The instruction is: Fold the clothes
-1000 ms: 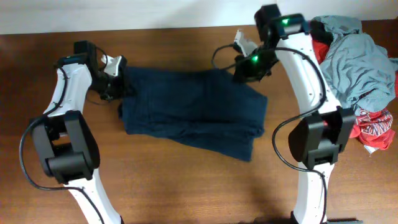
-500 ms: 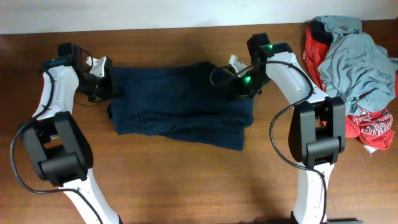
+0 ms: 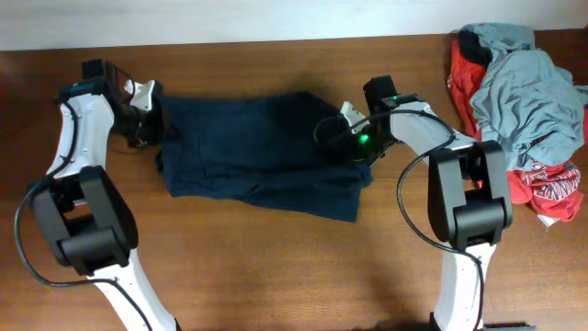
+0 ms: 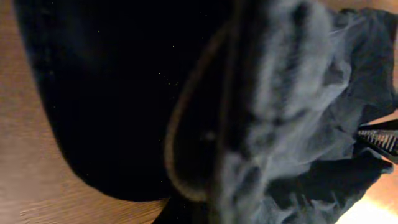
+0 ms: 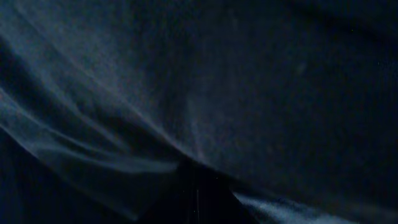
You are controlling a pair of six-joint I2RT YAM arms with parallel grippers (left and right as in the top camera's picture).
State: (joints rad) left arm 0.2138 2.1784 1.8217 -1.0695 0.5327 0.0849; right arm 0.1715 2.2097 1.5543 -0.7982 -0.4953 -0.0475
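Observation:
The clothes' dark navy garment (image 3: 257,152) lies spread across the middle of the wooden table (image 3: 276,267). My left gripper (image 3: 156,124) is shut on its left edge, and my right gripper (image 3: 347,140) is shut on its right edge. Navy cloth (image 4: 124,93) fills the left wrist view, bunched into paler folds on the right. The right wrist view shows navy cloth (image 5: 249,81) pressed close, with the dark fingertips at the bottom centre. A pale grey-blue garment (image 3: 528,87) lies heaped on a red white-printed one (image 3: 551,184) at the far right.
The heap of other clothes sits at the table's right edge, just beyond my right arm (image 3: 464,198). A pale wall (image 3: 230,18) borders the table's back edge. Bare wood (image 4: 25,186) shows beside the cloth in the left wrist view.
Both grippers have moved left with the navy garment between them. The right one also came toward the front, and the garment's right side has drawn in and sits more compact.

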